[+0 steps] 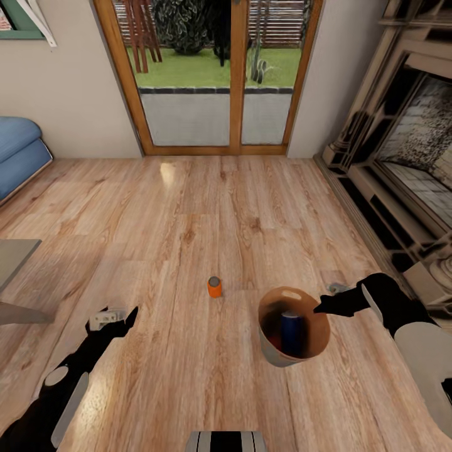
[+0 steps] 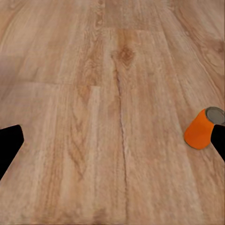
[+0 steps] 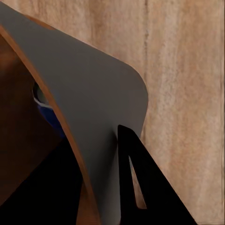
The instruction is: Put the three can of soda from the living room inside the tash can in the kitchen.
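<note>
One orange soda can (image 1: 214,287) stands upright on the plank floor of the living room, in front of me. My right gripper (image 1: 319,307) is shut on the rim of the tan trash can (image 1: 271,351), holding it tilted above the floor. A blue soda can (image 1: 290,331) stands inside the bin. In the right wrist view a dark finger (image 3: 140,187) presses on the bin's grey outer wall (image 3: 93,112), and the blue can (image 3: 46,108) peeks from the brown inside. My left gripper (image 1: 116,317) hangs open, low over the floor, left of the orange can (image 2: 201,129).
Wood-framed glass doors (image 1: 220,75) close the far wall. A blue sofa (image 1: 19,150) sits at the left, with a grey table corner (image 1: 12,257) nearer me. The fireplace (image 1: 408,163) runs along the right side.
</note>
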